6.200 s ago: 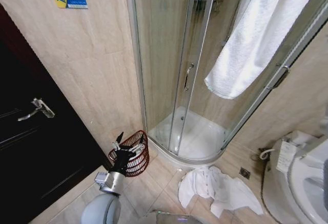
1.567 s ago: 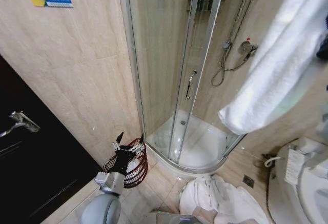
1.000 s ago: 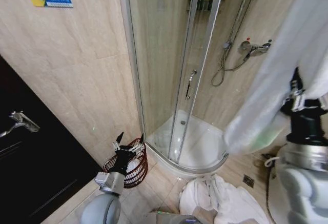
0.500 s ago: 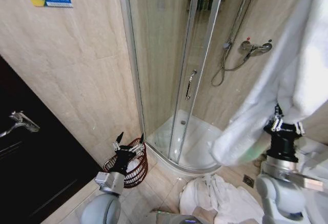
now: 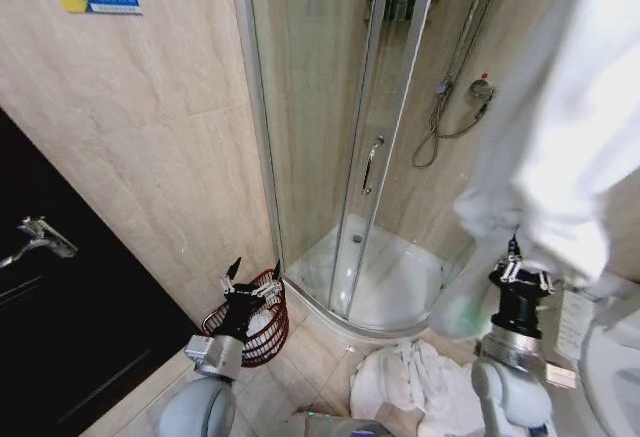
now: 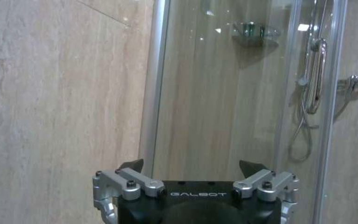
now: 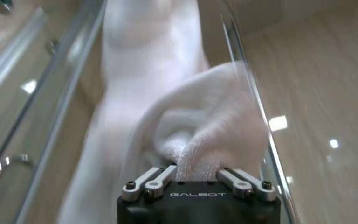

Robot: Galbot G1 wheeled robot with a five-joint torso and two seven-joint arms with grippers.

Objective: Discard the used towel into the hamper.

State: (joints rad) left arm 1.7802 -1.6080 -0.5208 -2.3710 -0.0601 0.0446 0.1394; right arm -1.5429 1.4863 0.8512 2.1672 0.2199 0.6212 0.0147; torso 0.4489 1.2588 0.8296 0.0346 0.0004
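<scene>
Head view: right claw (image 5: 518, 275) lower right, pinching hanging white towel (image 5: 560, 147); left claw (image 5: 249, 275) spread above hamper (image 5: 262, 325). Judgement: keep firm pinch, pull towel clear of shower glass (image 5: 320, 117), carry across to hamper.

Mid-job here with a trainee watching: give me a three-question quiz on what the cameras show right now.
1. True or false: the right gripper is shut on the hanging white towel.
2. Where is the hamper? A) inside the shower B) on the floor beside the shower base C) on the toilet
3. Fill in: the left gripper is ____, above the hamper.

Key: 1 true; 2 B; 3 open.
</scene>
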